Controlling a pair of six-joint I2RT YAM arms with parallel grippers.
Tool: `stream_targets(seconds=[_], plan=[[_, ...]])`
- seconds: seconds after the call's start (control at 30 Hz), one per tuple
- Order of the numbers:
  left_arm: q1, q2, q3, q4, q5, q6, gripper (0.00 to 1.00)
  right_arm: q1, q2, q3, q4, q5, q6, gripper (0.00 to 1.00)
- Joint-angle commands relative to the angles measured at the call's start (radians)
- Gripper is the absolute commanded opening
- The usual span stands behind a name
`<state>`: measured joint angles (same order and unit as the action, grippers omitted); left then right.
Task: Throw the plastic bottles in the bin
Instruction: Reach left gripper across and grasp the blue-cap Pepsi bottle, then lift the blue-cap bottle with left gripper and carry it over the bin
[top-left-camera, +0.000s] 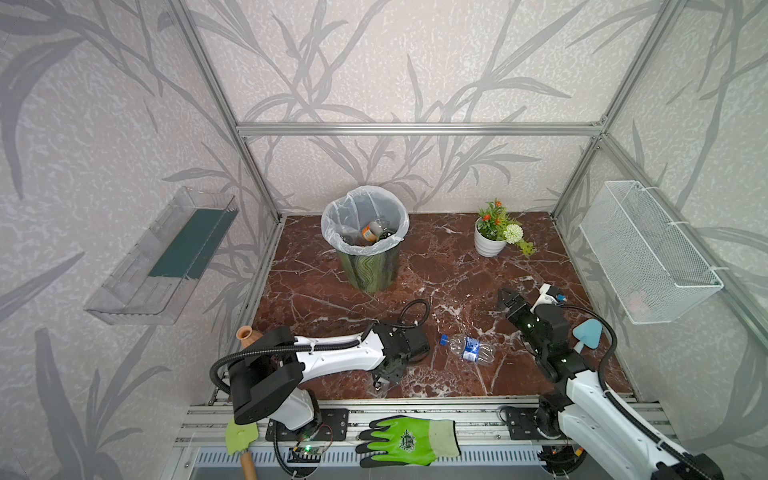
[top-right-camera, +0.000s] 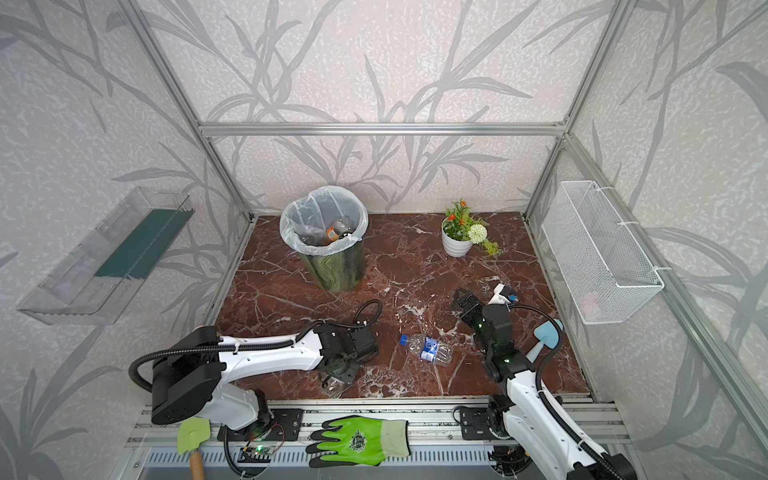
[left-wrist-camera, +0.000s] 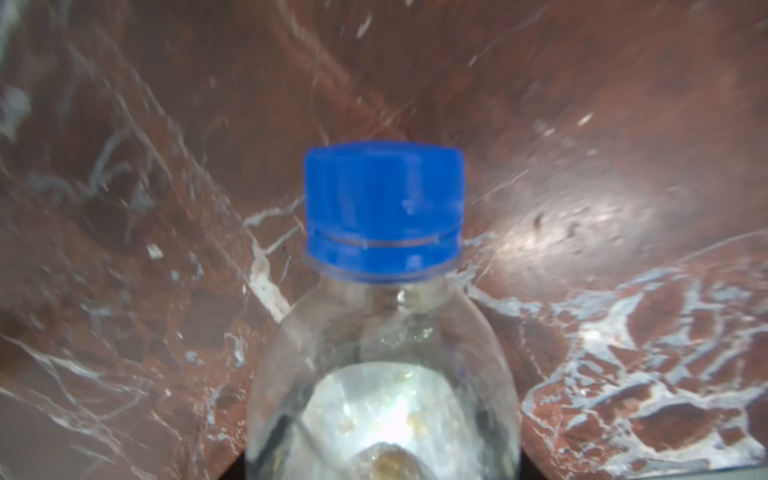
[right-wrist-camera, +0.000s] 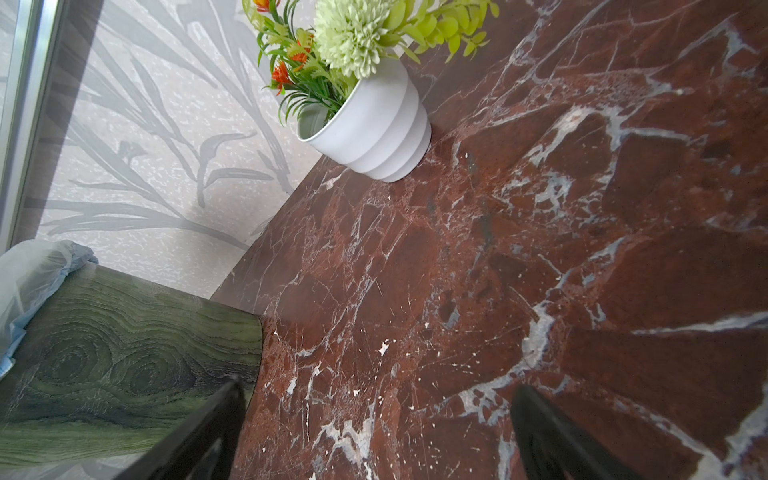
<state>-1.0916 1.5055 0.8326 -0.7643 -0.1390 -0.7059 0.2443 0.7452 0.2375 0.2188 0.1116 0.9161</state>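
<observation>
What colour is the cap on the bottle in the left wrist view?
Blue. The cap shows best in the left wrist view, close up.

The tabletop is red-brown marble veined in white. The bin is dark green with a wavy wood-grain pattern, its bag liner translucent white; an orange-labelled bottle shows inside. The blue-labelled bottle is clear with a blue cap, and the blue-capped bottle in the left wrist view is clear too. The flower pot is ribbed white, the glove lime green and black, the walls pale grey with darker leaf shapes.
</observation>
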Motion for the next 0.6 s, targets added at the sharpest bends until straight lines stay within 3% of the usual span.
stream_targets(seconds=[0.0, 0.33, 0.43, 0.57], plan=[[-0.001, -0.051, 0.059, 0.034, -0.082, 0.009, 0.42, -0.005, -0.011, 0.005, -0.001, 0.002, 0.001, 1.0], [0.017, -0.295, 0.176, 0.19, -0.33, 0.152, 0.37, -0.005, 0.032, 0.022, 0.032, -0.028, 0.009, 1.0], [0.018, -0.388, 0.244, 0.247, -0.441, 0.293, 0.37, -0.005, 0.043, 0.022, 0.047, -0.033, 0.009, 1.0], [0.017, -0.506, 0.319, 0.459, -0.562, 0.62, 0.36, -0.005, 0.058, 0.022, 0.066, -0.048, 0.014, 1.0]])
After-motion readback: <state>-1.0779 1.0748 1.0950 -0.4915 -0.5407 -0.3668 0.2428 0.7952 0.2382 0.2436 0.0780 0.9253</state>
